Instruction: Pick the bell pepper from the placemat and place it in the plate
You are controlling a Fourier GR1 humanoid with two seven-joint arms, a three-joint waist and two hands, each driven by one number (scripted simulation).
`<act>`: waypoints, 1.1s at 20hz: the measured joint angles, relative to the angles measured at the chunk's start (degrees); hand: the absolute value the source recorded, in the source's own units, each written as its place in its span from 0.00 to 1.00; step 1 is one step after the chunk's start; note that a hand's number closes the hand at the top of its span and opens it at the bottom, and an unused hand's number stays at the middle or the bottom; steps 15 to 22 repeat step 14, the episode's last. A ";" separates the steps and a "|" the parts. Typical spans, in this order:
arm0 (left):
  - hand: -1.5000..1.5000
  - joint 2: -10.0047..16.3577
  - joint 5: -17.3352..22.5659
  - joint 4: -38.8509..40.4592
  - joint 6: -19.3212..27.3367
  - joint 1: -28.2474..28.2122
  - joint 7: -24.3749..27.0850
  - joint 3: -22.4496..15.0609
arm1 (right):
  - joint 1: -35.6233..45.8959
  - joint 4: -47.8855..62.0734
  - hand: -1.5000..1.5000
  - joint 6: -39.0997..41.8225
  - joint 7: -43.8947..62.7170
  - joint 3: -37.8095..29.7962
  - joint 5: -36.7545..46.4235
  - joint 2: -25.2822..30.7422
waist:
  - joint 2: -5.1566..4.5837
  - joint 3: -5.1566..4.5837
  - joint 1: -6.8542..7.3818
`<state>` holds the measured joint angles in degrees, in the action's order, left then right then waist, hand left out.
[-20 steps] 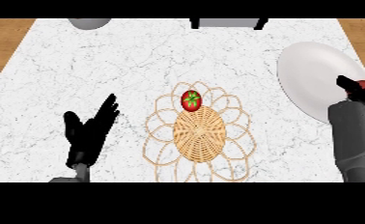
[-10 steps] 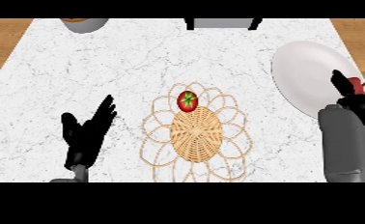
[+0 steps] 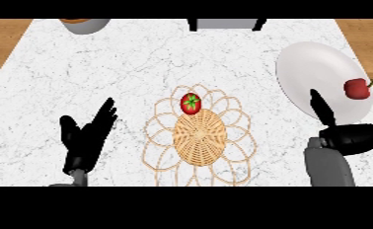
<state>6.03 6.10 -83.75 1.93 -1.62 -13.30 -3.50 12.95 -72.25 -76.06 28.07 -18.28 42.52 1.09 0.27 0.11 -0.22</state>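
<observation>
bright, even light all over — the marble counter (image 3: pixel 146 75) looks pale and flat, and the plate (image 3: pixel 313 70) shows a soft grey-white against it.

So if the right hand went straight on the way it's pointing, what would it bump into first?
Probably the white plate: the right hand points toward its near rim. The red bell pepper lies right of that line; the hand's height is unclear.
</observation>
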 measured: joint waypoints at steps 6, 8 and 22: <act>0.50 -0.34 -0.40 1.13 -0.16 0.08 1.35 0.63 | -8.49 -3.51 0.00 -1.32 7.57 10.78 4.55 -0.78 | 0.02 0.00 0.12; 0.50 -0.21 -0.37 1.25 -0.62 0.12 1.85 0.84 | -9.38 -2.93 0.00 -1.95 10.87 13.05 7.31 -0.87 | -0.01 0.00 0.22; 0.50 -0.41 -0.69 1.65 -0.58 0.83 1.55 1.23 | -13.25 -4.38 0.00 -3.26 21.20 18.39 16.01 -0.99 | -0.03 0.00 0.21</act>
